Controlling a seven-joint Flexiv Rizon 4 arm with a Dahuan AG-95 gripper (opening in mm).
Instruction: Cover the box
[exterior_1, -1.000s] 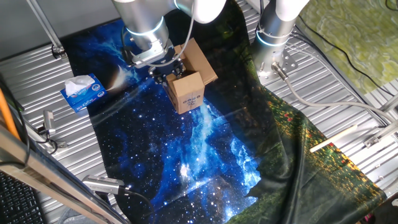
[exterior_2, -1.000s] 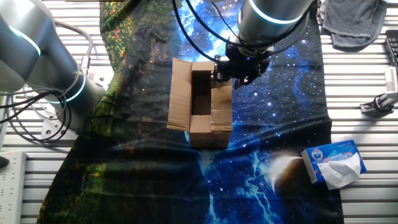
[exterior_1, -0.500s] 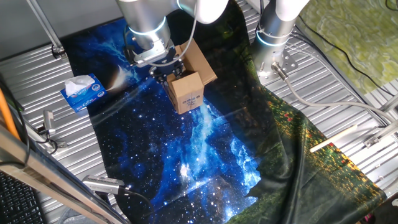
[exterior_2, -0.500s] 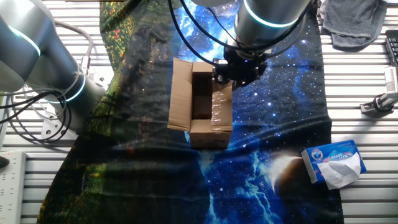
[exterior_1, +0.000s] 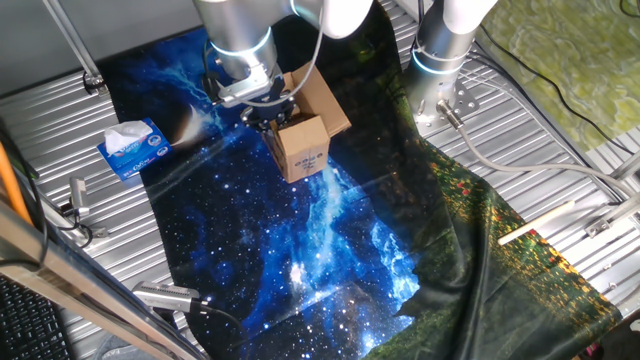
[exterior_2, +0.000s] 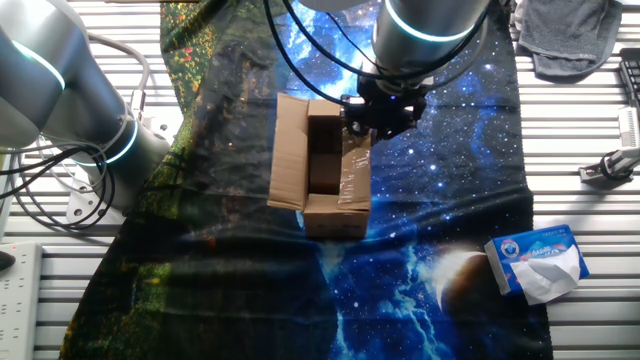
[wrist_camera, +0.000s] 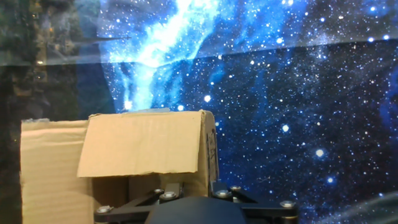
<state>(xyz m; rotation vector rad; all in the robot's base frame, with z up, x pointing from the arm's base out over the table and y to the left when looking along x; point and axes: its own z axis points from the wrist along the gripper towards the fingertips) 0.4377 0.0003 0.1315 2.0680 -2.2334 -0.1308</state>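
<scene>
Cardboard box (exterior_1: 303, 148), unreadable dark-printed label (exterior_1: 309, 157)

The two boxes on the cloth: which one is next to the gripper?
The brown cardboard box, with its top flaps still open, is right at the gripper. The blue and white tissue box lies apart, near the cloth's edge.

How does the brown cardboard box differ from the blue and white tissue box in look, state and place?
The box is plain brown cardboard, its top open with flaps out; the tissue box is blue and white with tissue sticking out. The box sits under the gripper; the tissue box lies apart, at the cloth's edge. Both rest on the table.
</scene>
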